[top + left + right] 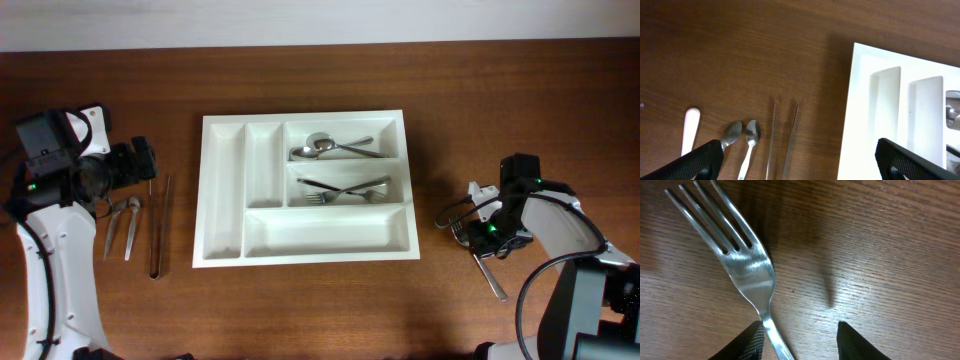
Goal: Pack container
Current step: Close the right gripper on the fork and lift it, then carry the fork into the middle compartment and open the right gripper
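The large white rectangular plastic container [310,259] sits at the centre of the overhead frame on the brown wooden table [320,310], with bare wood on every side and both arms well apart from its rim. Its upper right compartment holds silver metal spoons [335,148], and the compartment just below holds silver metal forks [345,190]. In the left part of the frame, near the container's left edge, lie a long thin metal pair of tongs [158,225] and two small silver spoons [122,225], with the left gripper [143,162] above them. In the left wrist view that gripper [797,147] has its fingers spread wide at the two lower corners. The pair of spoons [752,131] and the tongs [772,130] lie between them, cut off by the lower edge. The container's corner [860,100] fills the right side. A white rounded handle [690,125] appears only here; what it belongs to is unclear. At the right of the overhead frame, the right gripper [480,238] stands over a loose silver metal fork [490,275], partly hiding it. Up close, the right gripper [800,340] is parted, and the fork [747,270] has its neck just beside the finger at the lower left, its handle cut off below.
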Motion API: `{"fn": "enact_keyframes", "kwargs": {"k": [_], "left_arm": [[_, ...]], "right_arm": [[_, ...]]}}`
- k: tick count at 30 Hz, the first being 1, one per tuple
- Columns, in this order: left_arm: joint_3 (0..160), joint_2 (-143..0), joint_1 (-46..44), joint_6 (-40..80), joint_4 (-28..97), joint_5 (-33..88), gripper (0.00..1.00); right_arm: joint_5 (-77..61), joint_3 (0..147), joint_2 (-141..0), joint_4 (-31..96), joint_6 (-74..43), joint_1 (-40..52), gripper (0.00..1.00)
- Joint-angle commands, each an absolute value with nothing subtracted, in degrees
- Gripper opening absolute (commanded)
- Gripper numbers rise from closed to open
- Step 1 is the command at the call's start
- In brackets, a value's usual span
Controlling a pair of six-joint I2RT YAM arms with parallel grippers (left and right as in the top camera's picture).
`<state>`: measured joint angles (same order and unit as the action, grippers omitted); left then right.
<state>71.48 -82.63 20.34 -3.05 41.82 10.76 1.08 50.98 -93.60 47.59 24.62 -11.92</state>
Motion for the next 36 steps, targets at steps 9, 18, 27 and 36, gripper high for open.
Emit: {"fn": "enact_keyframes", "kwargs": {"k": [9, 18, 27, 36], "left_arm": [[72.47, -82.78, 20.69, -3.99, 41.74, 11.6, 0.99], [72.47, -82.78, 20.69, -3.99, 41.74, 11.6, 0.99], [72.47, -82.78, 20.69, -3.99, 41.74, 11.6, 0.99], [72.47, -82.78, 20.69, -3.99, 41.74, 11.6, 0.99]], "right_arm": [[4.19, 47.88, -94.15, 44.01, 24.6, -7.03, 0.47], [4.64, 46.35, -94.15, 41.93, 23.49, -7.18, 0.25], [5.19, 51.9, -93.38, 41.25, 21.04, -7.14, 0.04], [1.37, 80.14, -88.23, 54.81, 20.32, -2.31, 0.04]]}}
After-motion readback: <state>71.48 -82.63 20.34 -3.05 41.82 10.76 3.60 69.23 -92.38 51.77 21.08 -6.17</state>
